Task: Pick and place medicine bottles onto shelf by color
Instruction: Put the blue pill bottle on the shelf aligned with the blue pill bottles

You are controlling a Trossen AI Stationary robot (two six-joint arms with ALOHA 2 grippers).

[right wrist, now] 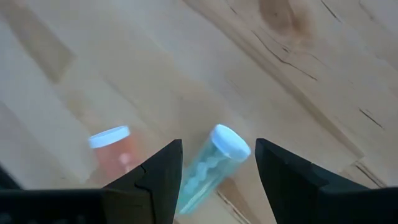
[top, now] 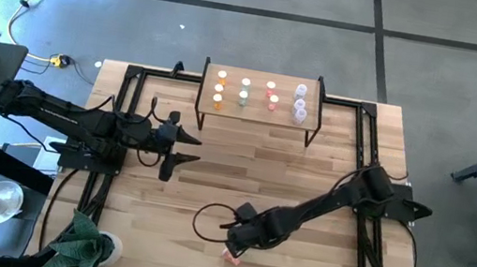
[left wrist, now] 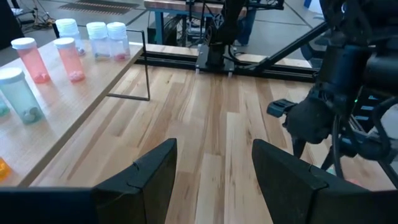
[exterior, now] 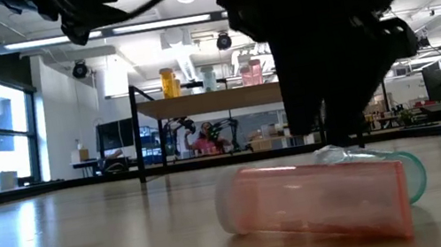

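Observation:
The shelf [top: 262,74] stands at the table's far edge with upright medicine bottles in rows by colour: orange [top: 219,89], green [top: 244,93], pink [top: 272,97] and clear [top: 300,103]. Near the front edge a pink bottle [exterior: 314,200] and a green bottle [right wrist: 211,165] lie on their sides on the tabletop. My right gripper [right wrist: 219,149] points steeply down over the green bottle, open, one finger on either side of it near its white cap [right wrist: 231,142]. The pink bottle [right wrist: 113,149] lies just beside it. My left gripper [top: 187,149] waits open above the table's left middle.
Black frame rails [top: 365,143] run along the table's left and right sides. A black cable loop [top: 209,219] lies beside my right gripper. A green plant-like object [top: 80,244] sits at the front left corner. Bare wood lies between the shelf and the lying bottles.

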